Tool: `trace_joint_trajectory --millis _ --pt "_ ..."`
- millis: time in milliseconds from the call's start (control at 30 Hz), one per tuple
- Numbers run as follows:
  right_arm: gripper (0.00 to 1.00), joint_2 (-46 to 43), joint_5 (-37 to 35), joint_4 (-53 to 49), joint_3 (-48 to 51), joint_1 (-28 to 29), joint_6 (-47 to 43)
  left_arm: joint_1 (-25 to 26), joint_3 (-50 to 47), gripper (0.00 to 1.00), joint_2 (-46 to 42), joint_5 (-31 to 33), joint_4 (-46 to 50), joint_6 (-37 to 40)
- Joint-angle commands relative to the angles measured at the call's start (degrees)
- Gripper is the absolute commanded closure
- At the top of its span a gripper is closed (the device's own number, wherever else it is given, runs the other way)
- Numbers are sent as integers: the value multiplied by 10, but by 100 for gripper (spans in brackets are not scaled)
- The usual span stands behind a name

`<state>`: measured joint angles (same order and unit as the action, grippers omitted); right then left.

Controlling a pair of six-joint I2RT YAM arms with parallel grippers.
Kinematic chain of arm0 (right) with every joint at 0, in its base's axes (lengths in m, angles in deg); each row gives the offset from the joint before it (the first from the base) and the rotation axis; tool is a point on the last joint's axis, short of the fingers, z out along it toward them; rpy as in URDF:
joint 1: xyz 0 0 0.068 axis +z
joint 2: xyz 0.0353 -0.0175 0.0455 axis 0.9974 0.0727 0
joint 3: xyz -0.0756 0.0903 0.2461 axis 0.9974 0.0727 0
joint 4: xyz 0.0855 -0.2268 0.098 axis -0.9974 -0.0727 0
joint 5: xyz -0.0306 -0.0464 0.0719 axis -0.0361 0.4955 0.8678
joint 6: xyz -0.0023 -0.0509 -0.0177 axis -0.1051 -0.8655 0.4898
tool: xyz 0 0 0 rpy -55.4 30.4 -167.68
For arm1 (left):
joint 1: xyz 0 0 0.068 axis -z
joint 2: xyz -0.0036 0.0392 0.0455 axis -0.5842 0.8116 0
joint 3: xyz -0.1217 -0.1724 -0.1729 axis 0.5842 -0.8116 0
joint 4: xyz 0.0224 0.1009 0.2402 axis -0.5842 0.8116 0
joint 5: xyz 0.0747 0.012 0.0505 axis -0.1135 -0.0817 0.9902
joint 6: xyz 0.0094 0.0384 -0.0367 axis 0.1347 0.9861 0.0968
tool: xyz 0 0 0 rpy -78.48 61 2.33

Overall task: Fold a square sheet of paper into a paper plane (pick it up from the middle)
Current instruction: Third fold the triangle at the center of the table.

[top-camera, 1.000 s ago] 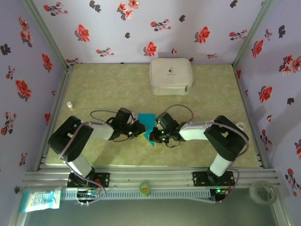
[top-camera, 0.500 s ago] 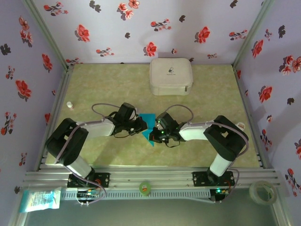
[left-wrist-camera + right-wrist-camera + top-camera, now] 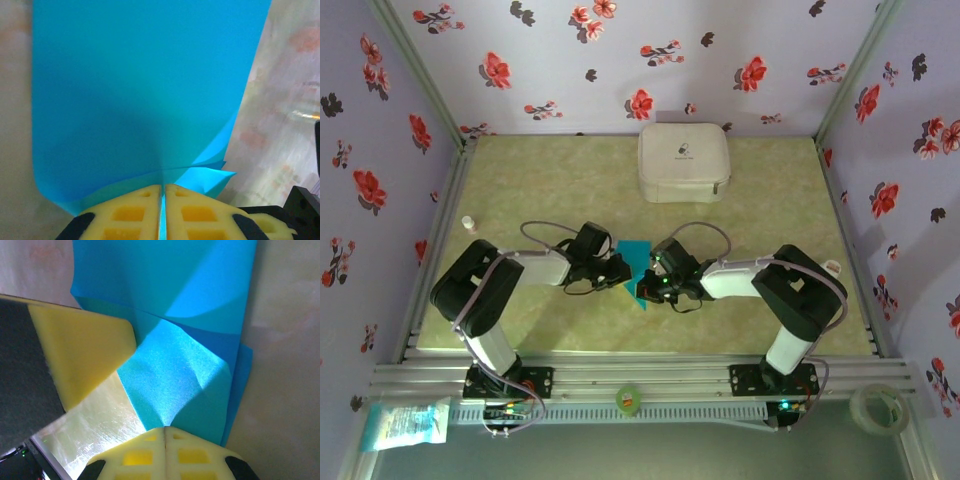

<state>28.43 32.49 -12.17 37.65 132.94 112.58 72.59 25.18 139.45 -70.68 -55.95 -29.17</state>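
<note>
Flowered walls, green table, blue paper reached from both sides

Flowered walls (image 3: 620, 60) close round the mottled green table (image 3: 540, 190). A white case (image 3: 684, 162) lies at the table's far side, well apart from my work. Near the middle, closer to my bases, the paper (image 3: 633, 270) sits between my two pincers. From above, its long axis runs far to near. The far end is blunt and squarish, and the near end narrows to a point aimed at the near edge.

My left pincer (image 3: 618, 268) reaches in from the left and is nearly shut at the paper's left edge. On my left wrist camera the yellow pads (image 3: 130, 215) nearly meet with only a thin blue line between them. The sheet spreads away from them broad and flat, with layered edges at the lower right.

My right pincer (image 3: 652, 280) comes in from the right and is closed. On my right wrist camera its pads meet at a seam, and a creased fold of the paper runs into that seam. One pad of the left pincer shows there too, against the paper's other side. Whether the paper rests on the table or hangs just above it, I cannot tell.
</note>
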Motion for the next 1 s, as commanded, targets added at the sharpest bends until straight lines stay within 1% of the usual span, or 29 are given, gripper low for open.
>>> trace_joint_trajectory --millis 0,300,533,700,800,867,967 --pt "100 24 -22 -50 14 -2 -1 -29 -8 89 19 29 8 30" --pt "100 26 -27 -67 13 -2 -15 -81 -22 90 21 12 1 28" --pt "100 26 -27 -72 10 -2 -23 -109 -26 93 14 -3 -3 34" --pt "100 25 -26 -77 4 -3 -33 -110 -28 94 -46 -18 8 29" --pt "100 26 -26 -86 -2 -6 -41 -105 -30 97 -91 -19 15 21" --pt "100 25 -24 -88 -6 -8 -43 -93 -30 99 -108 -19 17 12" --pt "100 26 -24 -92 -9 -9 -44 -60 -37 100 -113 -22 11 -5"
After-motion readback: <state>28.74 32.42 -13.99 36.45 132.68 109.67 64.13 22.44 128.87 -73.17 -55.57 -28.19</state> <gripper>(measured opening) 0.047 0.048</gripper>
